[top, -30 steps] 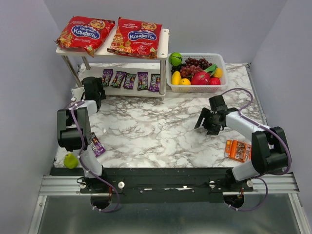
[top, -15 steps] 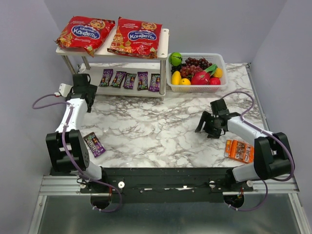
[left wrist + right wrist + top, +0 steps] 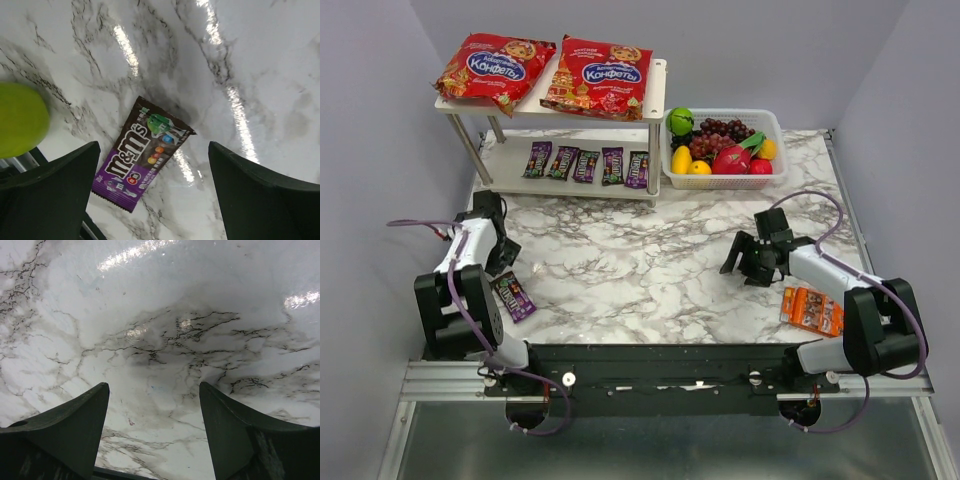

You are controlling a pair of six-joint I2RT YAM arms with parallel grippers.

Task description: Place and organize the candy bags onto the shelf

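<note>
The shelf [image 3: 658, 95] stands at the far left of the marbled tabletop [image 3: 650, 250]; on its upper board lie the two red candy bags, the left red bag [image 3: 495, 65] skewed with a corner past the board's left edge, the right red bag [image 3: 598, 75] just beside it, both logo-up; on the lower board a row of five small dark packets [image 3: 586, 165] lies side by side. A sixth one, the loose packet [image 3: 142, 152], lies flat and aslant on the tabletop near the front-left corner, face up, its M&M's lettering readable from the left wrist; the left claw [image 3: 152, 146] hangs above it, spread wide with nothing gripped; the packet shows in the gap between the two fingers and touches neither. A blurred yellow-green fruit [image 3: 20, 120] sits at the left edge of that wrist view, near the loose packet but apart from it. The right claw [image 3: 152, 386] hangs over bare marble on the right half of the tabletop, likewise spread wide and empty; an orange packet [image 3: 810, 308] lies beside the right arm's lower links, well apart from the shelf. A white basket [image 3: 775, 125] of fruit stands just to the right of the shelf; whether the two touch I cannot tell.
</note>
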